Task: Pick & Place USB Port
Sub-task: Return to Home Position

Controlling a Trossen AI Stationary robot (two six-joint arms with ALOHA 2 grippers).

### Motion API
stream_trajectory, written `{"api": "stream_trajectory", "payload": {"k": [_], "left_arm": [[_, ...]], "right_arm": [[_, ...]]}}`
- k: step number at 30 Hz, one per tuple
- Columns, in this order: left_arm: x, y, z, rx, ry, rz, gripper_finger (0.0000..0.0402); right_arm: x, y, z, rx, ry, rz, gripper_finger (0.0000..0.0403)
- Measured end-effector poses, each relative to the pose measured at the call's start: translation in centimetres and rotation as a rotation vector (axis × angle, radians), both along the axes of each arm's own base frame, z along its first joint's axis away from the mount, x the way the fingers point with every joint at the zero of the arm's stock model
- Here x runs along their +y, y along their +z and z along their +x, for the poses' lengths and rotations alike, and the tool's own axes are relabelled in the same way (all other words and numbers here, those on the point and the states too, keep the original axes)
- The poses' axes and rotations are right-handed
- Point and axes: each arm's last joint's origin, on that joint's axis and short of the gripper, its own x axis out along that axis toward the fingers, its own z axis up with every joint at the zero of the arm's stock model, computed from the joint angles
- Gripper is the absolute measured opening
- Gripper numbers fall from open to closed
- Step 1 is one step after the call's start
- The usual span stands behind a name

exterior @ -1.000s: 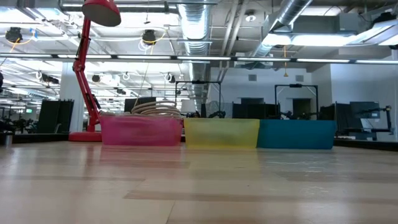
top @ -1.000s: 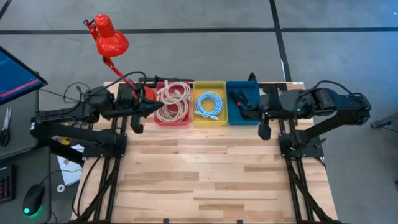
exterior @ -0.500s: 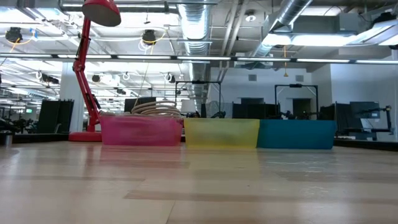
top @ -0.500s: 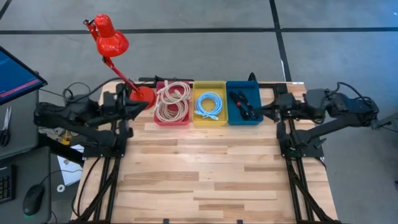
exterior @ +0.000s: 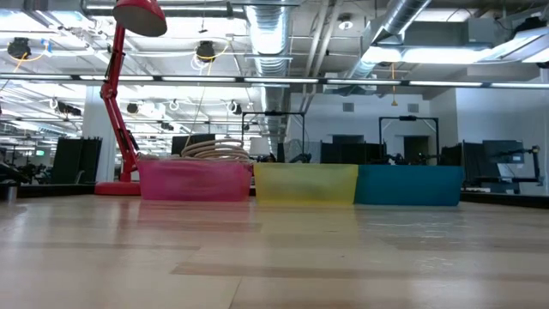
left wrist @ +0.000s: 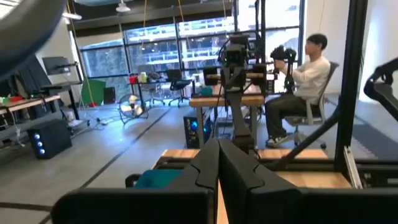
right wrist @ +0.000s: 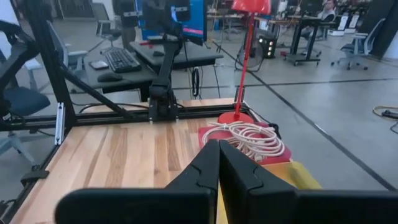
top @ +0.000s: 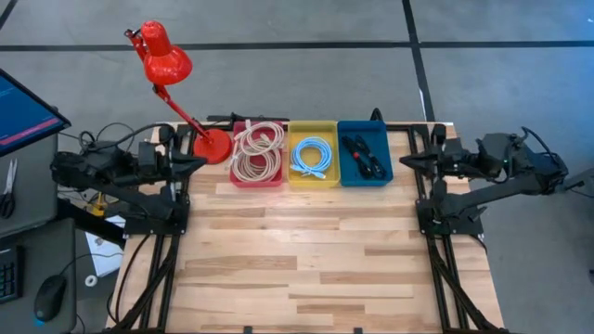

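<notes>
Three bins stand in a row along the table's far edge: a pink bin [top: 257, 154] with coiled beige cables, a yellow bin [top: 313, 155] with a light blue cable, and a blue bin [top: 364, 155] holding a black cable with red parts [top: 360, 154]. My left gripper [top: 198, 160] is drawn back at the table's left edge, left of the pink bin, and is shut [left wrist: 218, 152]. My right gripper [top: 405, 161] hovers at the table's right edge, right of the blue bin, also shut [right wrist: 219, 152]. Neither holds anything.
A red desk lamp [top: 167, 65] stands with its base [top: 213, 146] beside the pink bin, close to my left gripper. The near wooden tabletop [top: 306, 250] carries no objects. A person [left wrist: 308, 74] sits at a desk in the room beyond the table.
Both arms have pulled back from the bins: my left gripper moved from over the pink bin's left rim toward the table's left edge, and my right gripper moved from the blue bin toward the right edge. The bins and cables stayed put.
</notes>
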Motion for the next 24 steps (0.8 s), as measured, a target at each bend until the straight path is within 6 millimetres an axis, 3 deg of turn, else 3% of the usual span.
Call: {"api": "stream_trajectory", "payload": {"k": [10,24], "left_arm": [[1.0,-3.5,-2.9,-0.060,0.011,-0.065,0.0004],[1.6,-8.6,-4.6,-0.180,0.006,-0.091,0.0004]], "right_arm": [[-0.6,-2.8,-3.4,-0.080,-0.010,0.074,0.0000],[-1.0,-6.2,-5.8,-0.199,-0.001,0.065,0.0000]]}}
